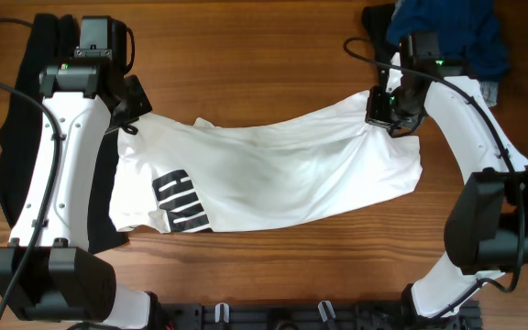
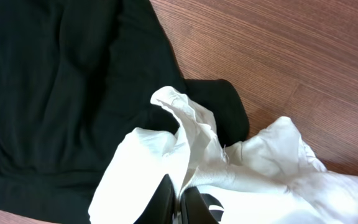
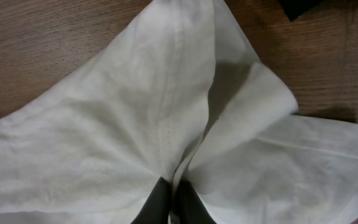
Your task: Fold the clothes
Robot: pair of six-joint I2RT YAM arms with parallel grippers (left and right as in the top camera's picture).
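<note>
I'm watching both jaws clamping the white shirt (image 1: 273, 174) on the wooden bench (image 1: 273, 275); black garment (image 1: 7, 156) lying left, perhaps blue cloth (image 1: 452, 32) far right.

Soft matt white cloth T-shirt (image 1: 273, 170), creased, matt black cloth garment (image 1: 12, 147), smooth wood-grain table (image 1: 246, 55), glossy white plastic arm casings (image 1: 53, 174)

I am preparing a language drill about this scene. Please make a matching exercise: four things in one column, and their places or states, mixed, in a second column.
1 white T-shirt
2 black garment
3 blue cloth
4 right gripper

a heaped at the far right corner of the table
b shut on bunched white fabric
c spread across the middle
d lying under the left arm

Pairs: 1-c, 2-d, 3-a, 4-b
</note>
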